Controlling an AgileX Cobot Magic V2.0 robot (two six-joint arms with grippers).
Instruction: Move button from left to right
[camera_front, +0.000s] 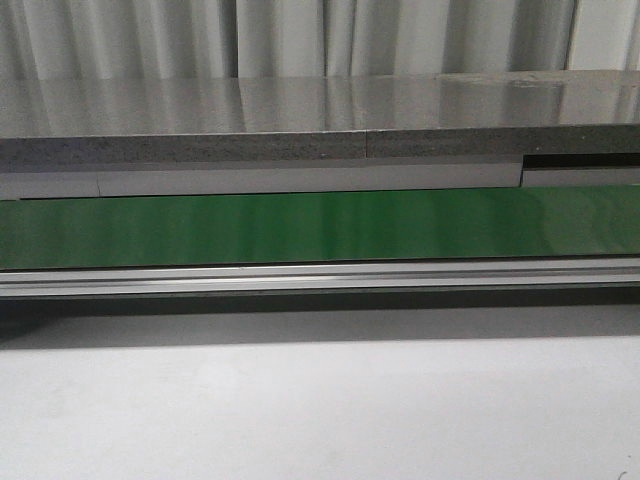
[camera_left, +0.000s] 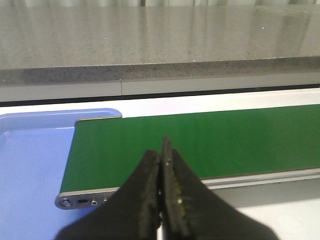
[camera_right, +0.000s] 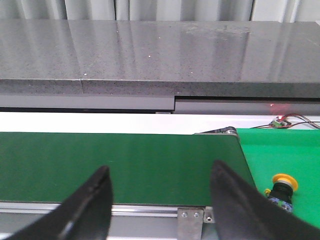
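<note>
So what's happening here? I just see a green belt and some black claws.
Nothing is being handled right now. A green conveyor belt runs across in front of the robot. The left gripper hangs shut and empty over one end of the belt, beside a blue tray. The right gripper hangs open over the other end. The button, yellow-capped, lies on a green surface just past that end, untouched.

Front view facing the green belt (camera_front: 320, 228) level-on; both wrist views close above its opposite ends.
</note>
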